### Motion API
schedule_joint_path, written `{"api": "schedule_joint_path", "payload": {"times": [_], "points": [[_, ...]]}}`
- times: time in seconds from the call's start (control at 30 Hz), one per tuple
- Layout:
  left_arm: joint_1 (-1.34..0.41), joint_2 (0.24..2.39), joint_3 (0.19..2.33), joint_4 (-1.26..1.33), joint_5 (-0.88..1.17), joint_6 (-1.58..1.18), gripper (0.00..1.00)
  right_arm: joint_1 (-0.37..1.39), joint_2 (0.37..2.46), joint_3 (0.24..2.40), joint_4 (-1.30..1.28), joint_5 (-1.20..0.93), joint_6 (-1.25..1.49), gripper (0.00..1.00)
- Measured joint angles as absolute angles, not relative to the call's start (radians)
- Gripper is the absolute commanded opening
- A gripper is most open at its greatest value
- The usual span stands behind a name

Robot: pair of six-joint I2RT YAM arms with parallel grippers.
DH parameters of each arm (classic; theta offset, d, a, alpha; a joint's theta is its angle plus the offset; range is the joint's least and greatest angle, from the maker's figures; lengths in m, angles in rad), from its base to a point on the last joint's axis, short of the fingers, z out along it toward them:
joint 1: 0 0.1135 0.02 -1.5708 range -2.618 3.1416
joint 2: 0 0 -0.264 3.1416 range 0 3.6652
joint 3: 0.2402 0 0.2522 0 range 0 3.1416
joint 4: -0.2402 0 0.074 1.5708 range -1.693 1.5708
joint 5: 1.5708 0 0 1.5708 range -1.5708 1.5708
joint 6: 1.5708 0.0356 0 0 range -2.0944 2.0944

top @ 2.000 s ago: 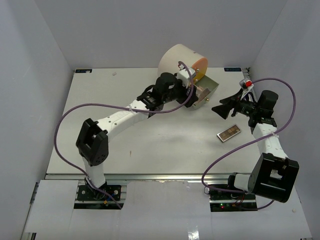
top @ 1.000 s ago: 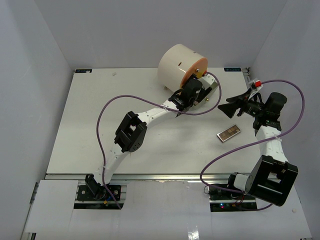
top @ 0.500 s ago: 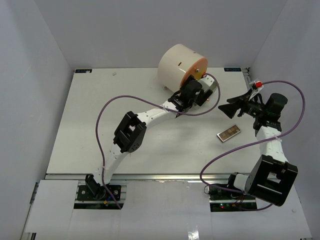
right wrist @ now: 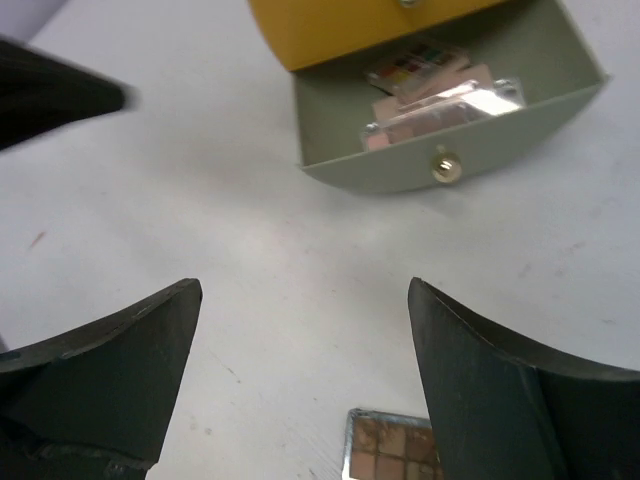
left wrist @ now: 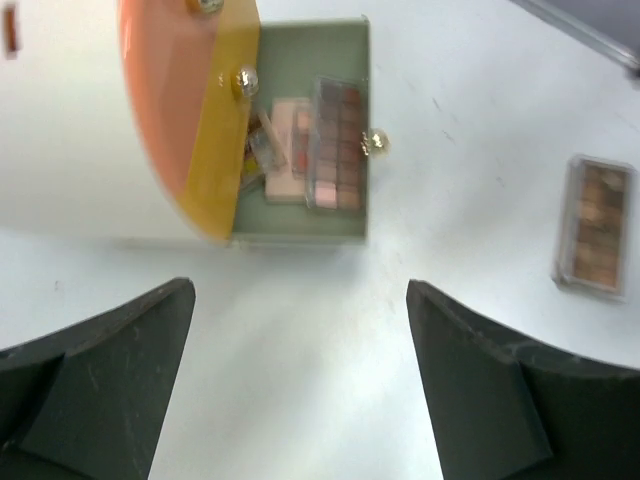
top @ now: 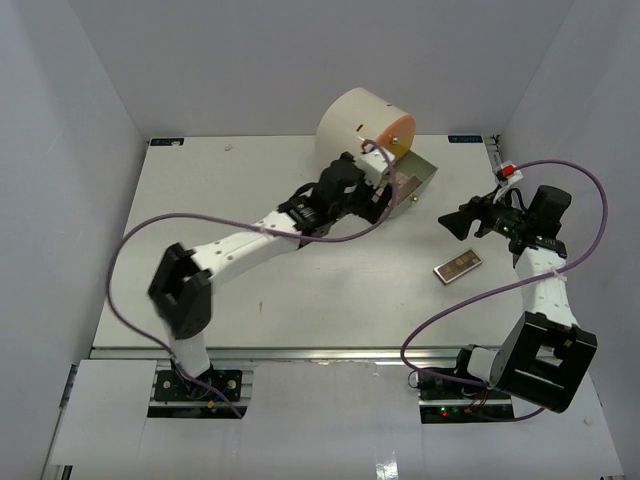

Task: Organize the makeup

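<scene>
The green drawer (top: 424,172) of the cream round box (top: 355,120) stands pulled out. Inside it lie a brown-pink palette (left wrist: 336,145) and a pale palette (left wrist: 288,150), also seen in the right wrist view as stacked palettes (right wrist: 440,112). One more brown palette (top: 458,267) lies loose on the table; its corner shows below my right fingers (right wrist: 395,445). My left gripper (top: 385,196) hangs open and empty just in front of the drawer (left wrist: 300,215). My right gripper (top: 455,222) is open and empty, to the right of the drawer and above the loose palette (left wrist: 594,235).
The box has an orange face and a yellow drawer front (left wrist: 215,120) above the green one. A purple cable loops over each arm. The side walls of the enclosure stand close to the right arm (top: 545,260).
My left gripper has shifted slightly to the left at the drawer and its jaws have spread wide. My right gripper has dipped slightly and stays open.
</scene>
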State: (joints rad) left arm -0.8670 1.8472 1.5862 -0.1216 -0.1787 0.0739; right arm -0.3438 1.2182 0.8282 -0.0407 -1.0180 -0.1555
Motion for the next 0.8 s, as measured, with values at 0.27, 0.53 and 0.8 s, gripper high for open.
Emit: {"api": "schedule_joint_path", "payload": {"times": [0.27,0.53,0.8], "points": [[-0.637,1.244,1.099,-0.087,-0.028,-0.085,0.98,-0.268,1.262,0.975,-0.318,-0.653,-0.325,0.90],[-0.516,1.031,0.861,-0.140,0.000,-0.139,0.98,-0.160,1.333,0.965,-0.501,-0.235,-0.132,0.90],[-0.516,1.019,0.859,-0.143,0.046,-0.161,0.98,-0.160,1.413,0.950,-0.536,-0.087,0.087,0.90]]}}
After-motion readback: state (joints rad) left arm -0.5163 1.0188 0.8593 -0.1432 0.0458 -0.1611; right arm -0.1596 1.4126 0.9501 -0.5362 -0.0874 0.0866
